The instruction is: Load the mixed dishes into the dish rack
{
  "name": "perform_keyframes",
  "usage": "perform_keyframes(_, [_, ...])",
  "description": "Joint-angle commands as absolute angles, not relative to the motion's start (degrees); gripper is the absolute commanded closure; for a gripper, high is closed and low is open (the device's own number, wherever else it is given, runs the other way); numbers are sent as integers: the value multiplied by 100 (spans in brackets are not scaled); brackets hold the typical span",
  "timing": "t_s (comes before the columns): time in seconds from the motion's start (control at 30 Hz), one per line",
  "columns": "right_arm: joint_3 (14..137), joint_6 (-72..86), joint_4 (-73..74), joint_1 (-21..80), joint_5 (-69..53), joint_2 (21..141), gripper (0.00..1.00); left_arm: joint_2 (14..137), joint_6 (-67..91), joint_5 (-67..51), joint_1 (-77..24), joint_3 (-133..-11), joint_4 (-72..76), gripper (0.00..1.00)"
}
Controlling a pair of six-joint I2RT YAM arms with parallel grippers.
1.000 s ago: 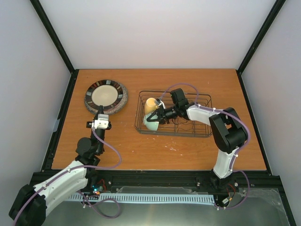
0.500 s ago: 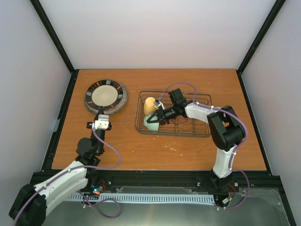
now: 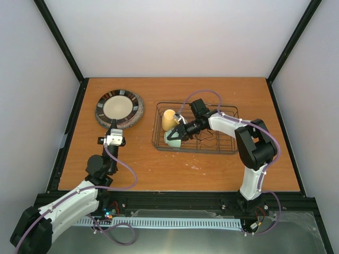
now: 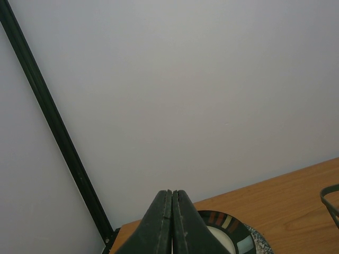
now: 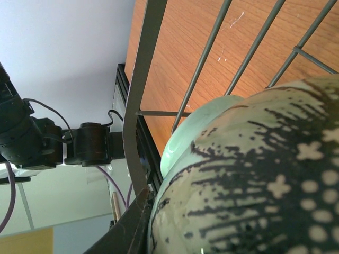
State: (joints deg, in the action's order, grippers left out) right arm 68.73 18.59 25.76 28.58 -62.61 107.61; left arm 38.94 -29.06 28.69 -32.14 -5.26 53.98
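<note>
The black wire dish rack (image 3: 212, 138) stands right of centre. A small yellow mug (image 3: 169, 119) sits in its left end. My right gripper (image 3: 180, 132) is shut on the rim of the pale mint-green bowl (image 3: 172, 139), held tilted at the rack's front left corner. In the right wrist view the bowl (image 5: 254, 174) fills the frame against the rack wires (image 5: 142, 79); one finger (image 5: 130, 230) shows, the other is hidden. The cream plate with a striped rim (image 3: 119, 107) lies on a speckled-rim plate (image 3: 139, 119). My left gripper (image 3: 113, 128) hovers shut and empty near their front edge.
The black frame rail (image 3: 69, 132) runs along the table's left side, and white walls close the back and both sides. In the left wrist view the striped plate (image 4: 233, 233) lies just past the shut fingers (image 4: 159, 222), and the rack's corner (image 4: 331, 203) shows at the right edge.
My right gripper has shifted slightly with the bowl, which now sits a little lower and more tilted at the rack's front left corner. The left arm has not moved.
</note>
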Motion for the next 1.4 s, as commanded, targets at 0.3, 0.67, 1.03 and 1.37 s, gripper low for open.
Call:
perform_keyframes(0.3, [6731, 2019, 3123, 2885, -6119, 10686, 97, 3904, -2789, 2693, -3173, -595, 5418, 99])
perform_keyframes(0.67, [7156, 3434, 1740, 2848, -7090, 9719, 97, 3765, -1478, 928, -3168, -1142, 4036, 73])
perform_keyframes(1.03, [7260, 3563, 1759, 2848, -7010, 9161, 97, 4976, 427, -1504, -3173, -3288, 1870, 34])
perform_keyframes(1.37, [7571, 3084, 2465, 2848, -6893, 8929, 97, 6261, -213, -3725, -3138, -4920, -332, 38])
